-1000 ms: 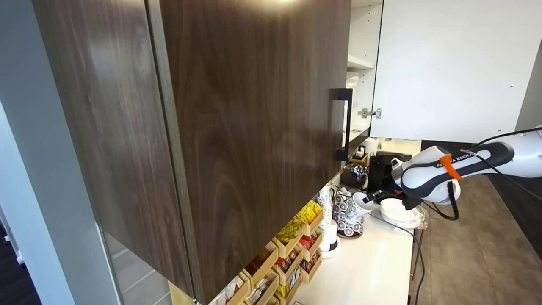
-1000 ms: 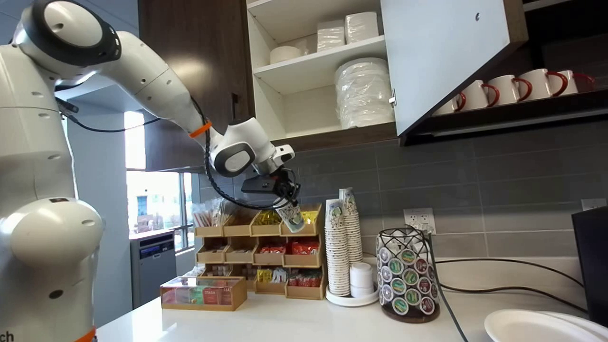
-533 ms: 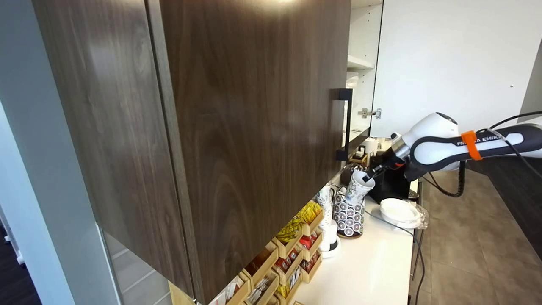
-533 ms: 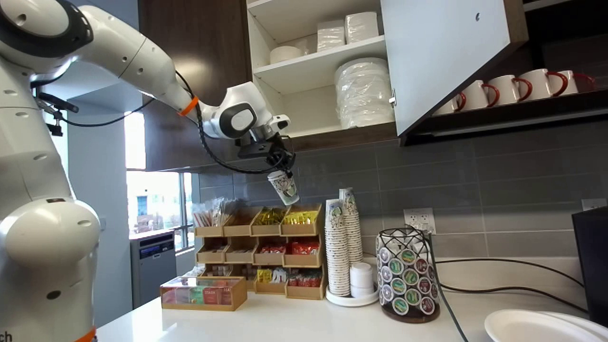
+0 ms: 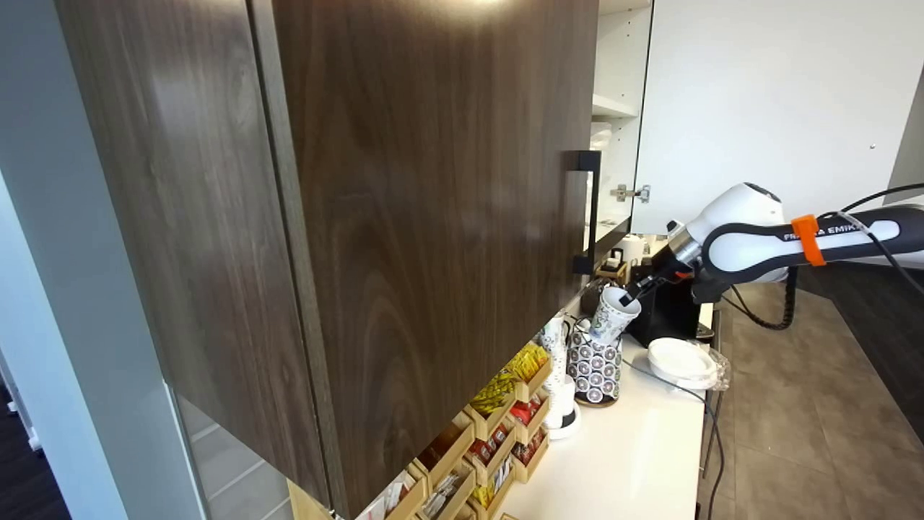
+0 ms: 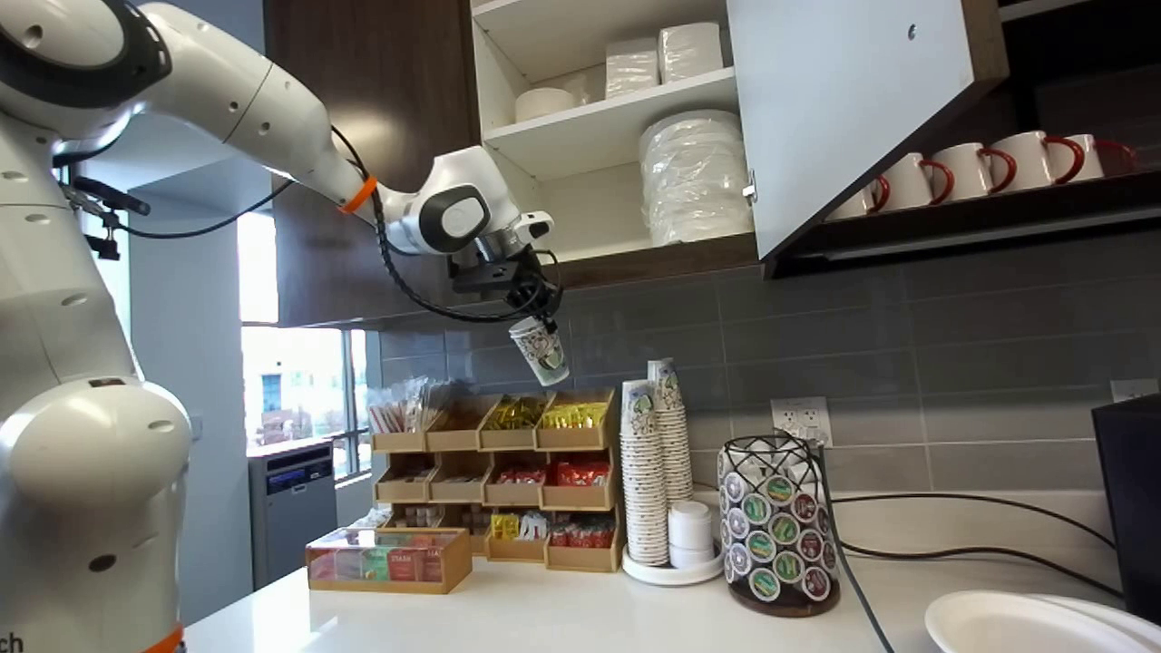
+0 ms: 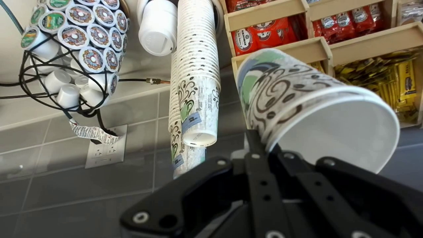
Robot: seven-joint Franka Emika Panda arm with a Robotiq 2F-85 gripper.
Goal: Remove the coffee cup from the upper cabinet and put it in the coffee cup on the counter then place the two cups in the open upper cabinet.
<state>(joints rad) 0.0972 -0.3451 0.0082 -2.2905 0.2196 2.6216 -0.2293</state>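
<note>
Two pale patterned cups [image 7: 287, 82] are nested one inside the other; a double rim shows in the wrist view. My gripper [image 7: 264, 143] is shut on their wall at the rim, one finger inside the mouth and one outside. In both exterior views the cups [image 6: 541, 354] hang tilted from the gripper [image 5: 626, 299], mouth toward the arm, well above the white counter [image 6: 535, 626]. The upper cabinet [image 6: 590, 204] stands higher, to the right of the gripper in an exterior view. One white-faced door [image 6: 843, 100] is swung open; a dark door [image 5: 433, 217] is shut.
Wrapped plates [image 6: 697, 177] occupy the cabinet's lower shelf on the right. Below are tall cup stacks [image 6: 646, 481], a pod canister [image 6: 780, 526] and a packet rack [image 6: 517, 490]. The cabinet's bottom edge [image 6: 653, 258] is close to the wrist. Mugs [image 6: 961, 170] line a shelf at right.
The arm has lifted the nested cups up from in front of the packet rack to above it, mostly in the first half second. The grip has stayed the same.
</note>
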